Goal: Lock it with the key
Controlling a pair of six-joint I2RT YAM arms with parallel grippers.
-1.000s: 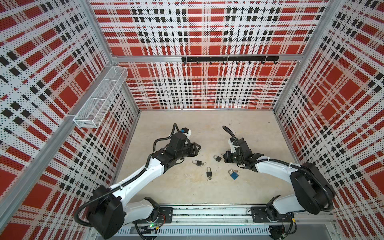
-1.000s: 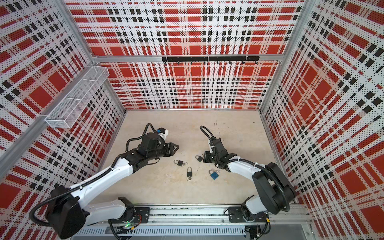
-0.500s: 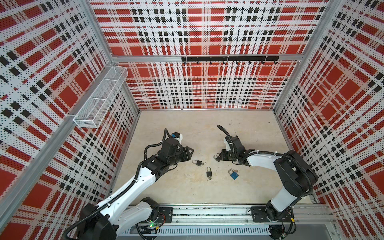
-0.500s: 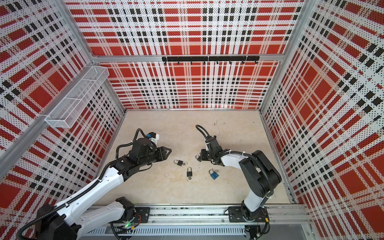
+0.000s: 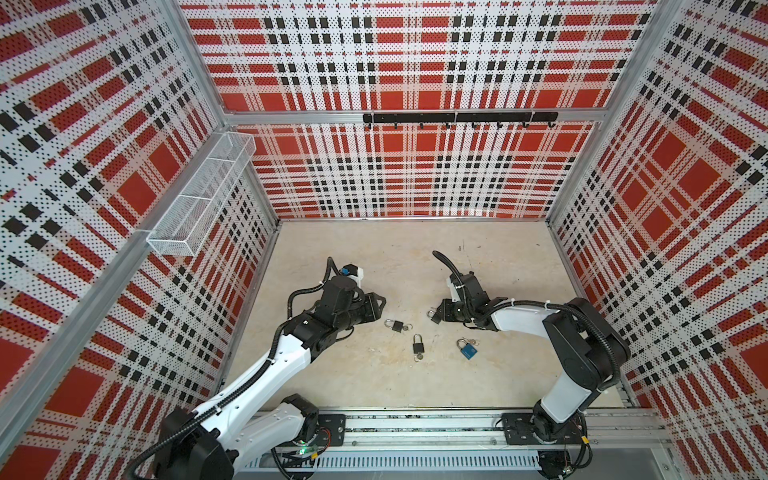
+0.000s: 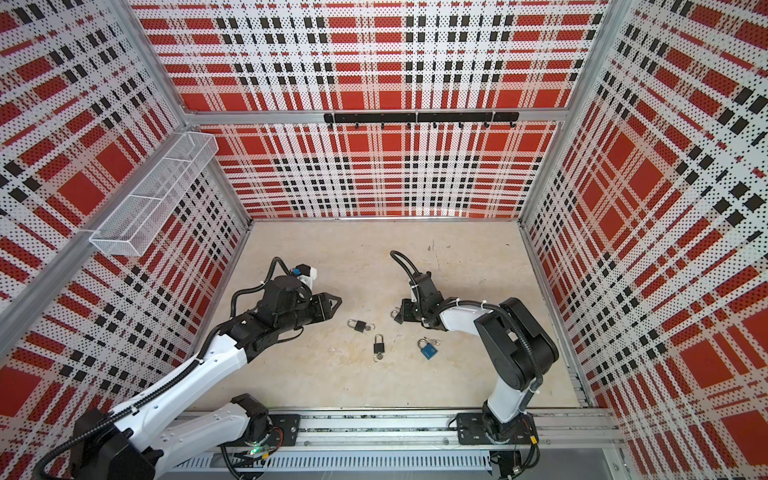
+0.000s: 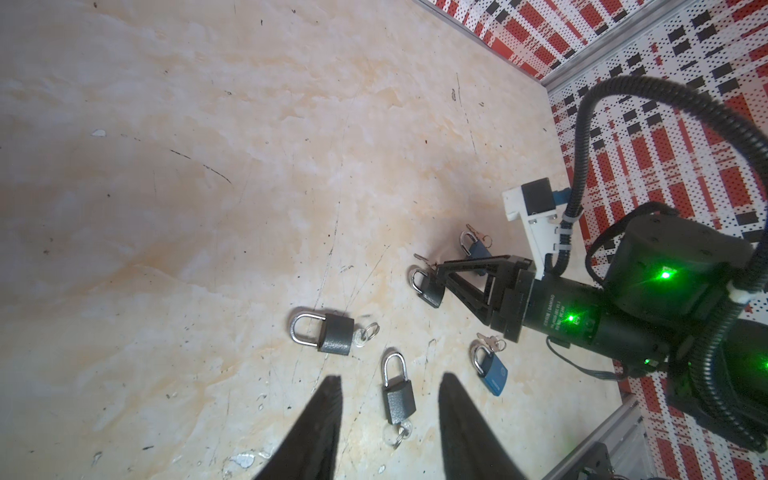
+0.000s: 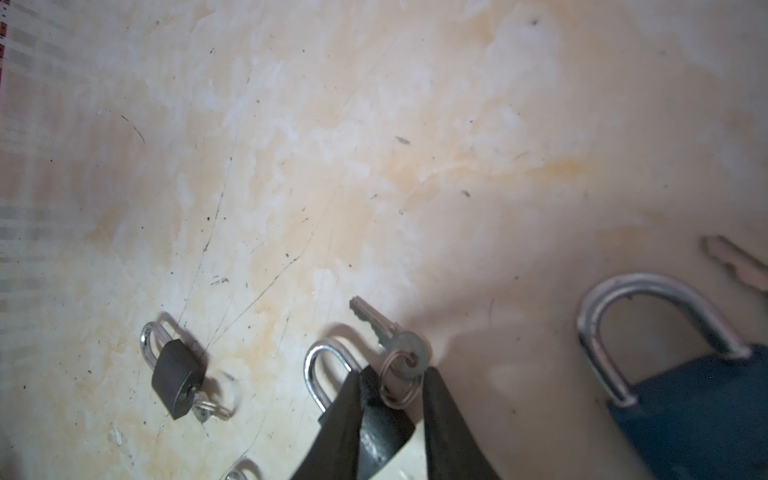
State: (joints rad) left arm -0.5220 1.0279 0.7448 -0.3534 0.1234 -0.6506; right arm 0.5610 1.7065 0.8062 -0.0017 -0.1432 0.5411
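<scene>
We read the right gripper (image 8: 394,374) as the working one. Its jaws stand slightly apart, straddling the body of a small dark-grey metal padlock with a silver shackle (image 8: 384,424). Pale floor shows between the lock and one finger, so nothing is pinched. The lock lies flat on the beige marbled tabletop (image 5: 374,249), near the middle. Its silver key on a split ring (image 8: 374,322) lies loose beside the shackle, and the keyhole end is hidden between the fingers. That, we judge, is why the fingers sit so low here: they are placed to take either the key or the body. The right arm folds sharply, elbow raised, forearm running low toward the middle, wrist almost level with the table. The left gripper (image 7: 390,378) is spread and empty, hovering above the table and aimed toward two other dark-grey padlocks. We judge it is kept free to steady a lock. Its arm stretches diagonally forward from its base.
</scene>
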